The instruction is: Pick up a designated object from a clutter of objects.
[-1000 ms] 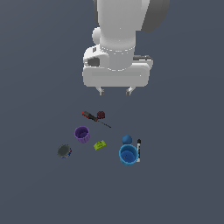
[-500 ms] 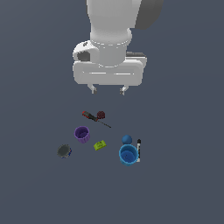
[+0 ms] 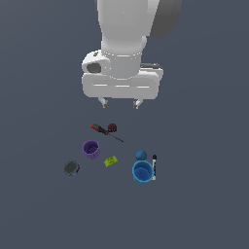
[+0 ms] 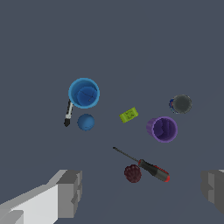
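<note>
The designated object looks to be the dark red lump by the screwdriver. A small dark-blue ball [image 3: 141, 155] [image 4: 85, 122] rests on the floor right beside the brighter blue cup [image 3: 142, 172] [image 4: 84, 92]. A black marker [image 3: 154, 167] [image 4: 68, 113] lies against the cup. My gripper [image 3: 119, 103] [image 4: 142, 192] hangs open well above the clutter, nothing between its fingers [image 4: 70, 193]. It is above the screwdriver and red lump, off to the exterior view's left of the ball.
A red-handled screwdriver [image 3: 104, 131] [image 4: 146, 166] and dark red lump [image 3: 112, 128] [image 4: 132, 173] lie nearest the gripper. A purple cup [image 3: 91, 149] [image 4: 162, 129], green block [image 3: 111, 161] [image 4: 129, 115] and grey round thing [image 3: 71, 168] [image 4: 180, 104] sit farther out.
The arm and gripper have shifted toward the exterior view's left and moved slightly. The objects on the floor have not moved.
</note>
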Tool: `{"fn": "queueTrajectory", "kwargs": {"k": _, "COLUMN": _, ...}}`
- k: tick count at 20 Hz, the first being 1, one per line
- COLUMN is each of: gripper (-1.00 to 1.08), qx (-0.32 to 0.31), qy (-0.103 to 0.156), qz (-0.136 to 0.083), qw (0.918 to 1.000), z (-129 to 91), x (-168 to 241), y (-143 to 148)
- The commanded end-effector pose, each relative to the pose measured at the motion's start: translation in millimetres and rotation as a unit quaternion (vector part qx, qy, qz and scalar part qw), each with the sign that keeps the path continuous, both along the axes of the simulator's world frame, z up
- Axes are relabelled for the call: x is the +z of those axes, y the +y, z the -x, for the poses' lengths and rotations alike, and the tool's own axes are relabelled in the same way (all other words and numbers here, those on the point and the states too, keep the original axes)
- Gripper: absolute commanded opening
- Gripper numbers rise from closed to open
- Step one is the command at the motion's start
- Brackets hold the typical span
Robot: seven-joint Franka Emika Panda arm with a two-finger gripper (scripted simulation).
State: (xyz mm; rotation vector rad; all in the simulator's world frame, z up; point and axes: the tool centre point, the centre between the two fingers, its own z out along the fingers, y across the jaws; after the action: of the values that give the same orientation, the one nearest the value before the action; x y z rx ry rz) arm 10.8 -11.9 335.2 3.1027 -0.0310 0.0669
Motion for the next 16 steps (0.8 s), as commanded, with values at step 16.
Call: {"fn": "queueTrajectory", "kwargs": {"k": 16, "gripper": 1.00, "qx": -0.083, "qy": 0.010, "qz": -0.014, "qw": 0.9964, "z": -34, "x": -156, "y": 58}}
